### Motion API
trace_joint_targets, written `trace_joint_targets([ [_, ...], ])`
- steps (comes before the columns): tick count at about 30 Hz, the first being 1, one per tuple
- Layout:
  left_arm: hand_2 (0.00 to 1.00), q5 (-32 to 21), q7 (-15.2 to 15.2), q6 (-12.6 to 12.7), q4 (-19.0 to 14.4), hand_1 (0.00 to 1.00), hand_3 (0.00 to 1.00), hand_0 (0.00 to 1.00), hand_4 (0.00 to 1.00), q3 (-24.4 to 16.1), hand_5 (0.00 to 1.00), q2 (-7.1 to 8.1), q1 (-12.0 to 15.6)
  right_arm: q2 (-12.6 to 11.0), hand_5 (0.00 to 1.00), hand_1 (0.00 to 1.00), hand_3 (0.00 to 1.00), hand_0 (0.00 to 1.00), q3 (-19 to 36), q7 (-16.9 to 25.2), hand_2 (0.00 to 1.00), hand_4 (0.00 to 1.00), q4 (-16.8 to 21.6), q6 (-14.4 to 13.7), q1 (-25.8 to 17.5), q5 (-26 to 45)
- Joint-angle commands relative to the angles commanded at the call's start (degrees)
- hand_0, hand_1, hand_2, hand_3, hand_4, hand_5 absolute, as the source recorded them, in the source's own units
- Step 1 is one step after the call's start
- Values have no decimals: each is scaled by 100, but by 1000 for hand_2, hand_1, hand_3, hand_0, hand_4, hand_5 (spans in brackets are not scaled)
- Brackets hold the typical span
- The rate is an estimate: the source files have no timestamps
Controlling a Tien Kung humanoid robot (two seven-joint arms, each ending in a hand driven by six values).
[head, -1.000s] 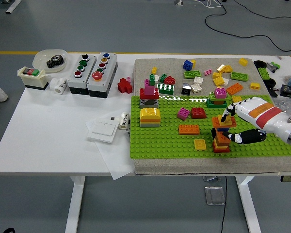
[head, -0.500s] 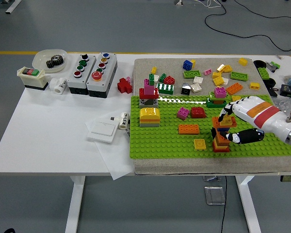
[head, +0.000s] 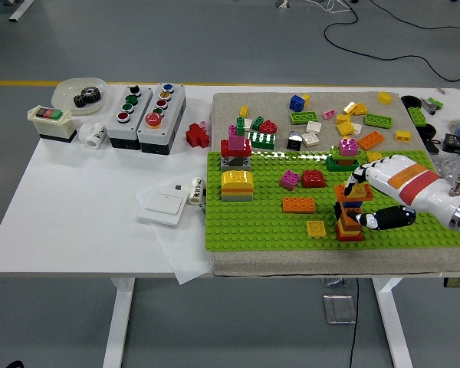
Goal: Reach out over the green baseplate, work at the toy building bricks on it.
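While the bench (head: 77, 207) carried a grey pad, the green baseplate (head: 253, 222) lay on that pad, right of a white switch plate (head: 162, 205). On the baseplate's left part stood a yellow block (head: 237, 184) and, behind it, a red and pink stack (head: 235, 147). Further right sat a pink brick (head: 290, 179), a red brick (head: 314, 178) and an orange plate (head: 299, 204), with a yellow plate (head: 317, 228) nearer the front. Right of these rose an orange and red tower (head: 349, 215). The right hand (head: 383, 195) reached in from the right edge, its fingers (head: 360, 178) touching the tower's top and its black thumb (head: 383, 219) against the tower's side, so it was clamped on the tower. Loose bricks (head: 345, 123) lay scattered on the pad behind the baseplate.
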Motion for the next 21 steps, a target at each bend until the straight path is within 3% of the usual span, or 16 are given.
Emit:
trace_joint_targets([
  [21,686,-41,-35,-23,10,628,612,551,652,10,729,5,-22,13,455,598,557,586,214,49,654,720,69,-98,-31,109],
])
